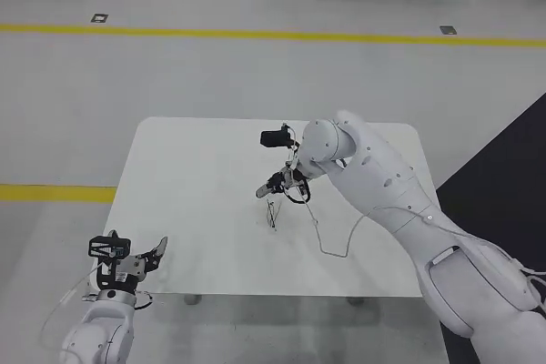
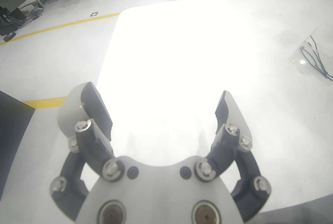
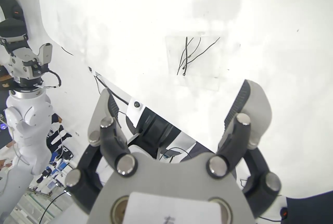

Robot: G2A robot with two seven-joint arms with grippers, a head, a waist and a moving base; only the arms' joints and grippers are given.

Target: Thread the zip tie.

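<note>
Your white worktop (image 1: 200, 182) on grey yellow-striped floor (image 1: 255, 73): right pincer (image 3: 177, 87) hangs spread above thin black zip ties (image 3: 191, 54), left pincer (image 2: 156, 97) spread at a corner.

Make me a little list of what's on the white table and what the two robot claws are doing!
table: white table with rounded corners
ties: a few thin black plastic zip ties, loose and crossing each other
around the ties: clear plastic box, on the table
right gripper: open, empty, above the ties
left gripper: open, empty, by a table corner, far from the ties
job so far: no tie picked up yet
</note>
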